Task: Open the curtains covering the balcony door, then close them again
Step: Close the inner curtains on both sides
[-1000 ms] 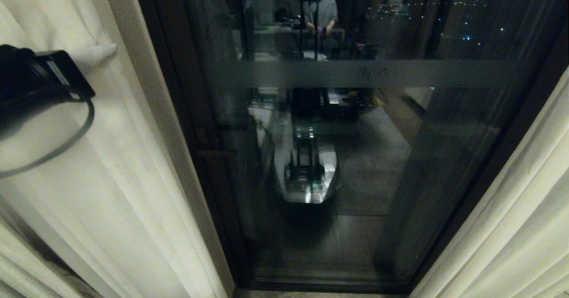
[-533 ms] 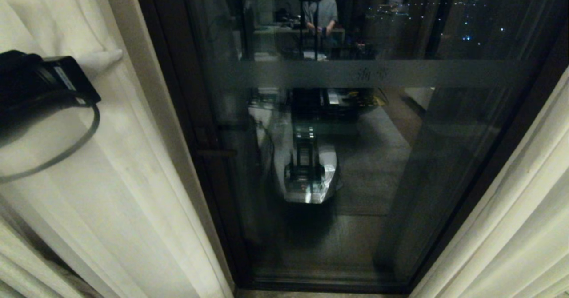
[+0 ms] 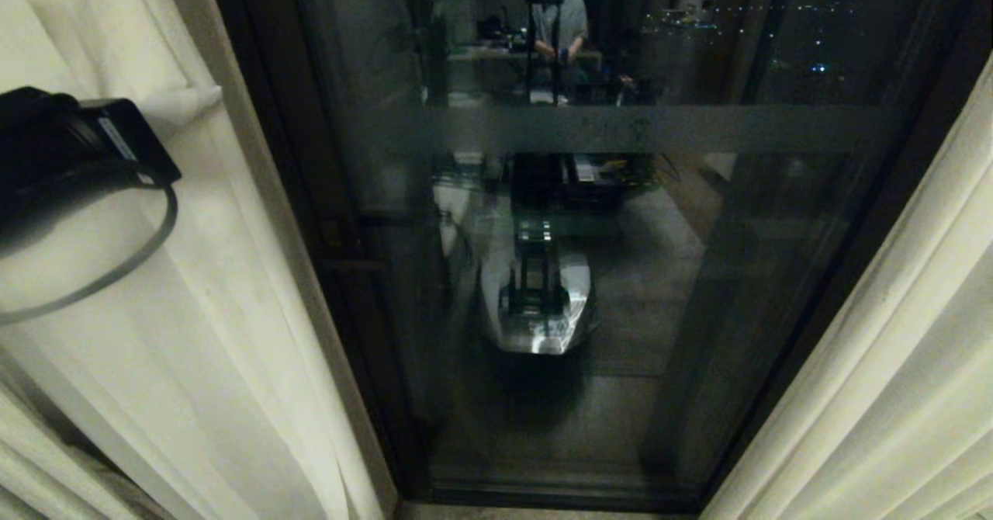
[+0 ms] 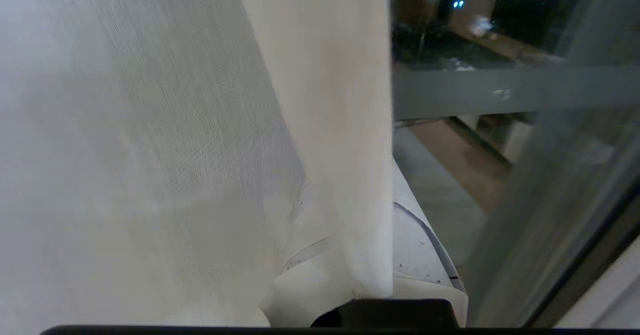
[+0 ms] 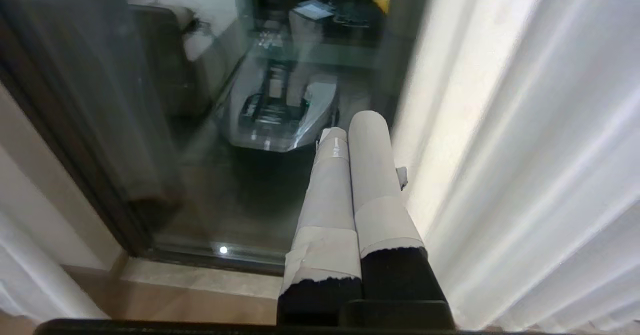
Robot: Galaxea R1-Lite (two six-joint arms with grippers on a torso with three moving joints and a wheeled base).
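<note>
A person [image 3: 557, 19] stands reflected — beyond, distant lights [image 3: 818, 67], perhaps a city's.

Curtains [image 3: 194, 310] flank both sides; balcony door [image 3: 589, 272] glass blocks centre gap.

Cream pleated curtains [image 3: 233, 334] parted; dark-framed glass balcony door [image 3: 621, 272] exposed between.
</note>
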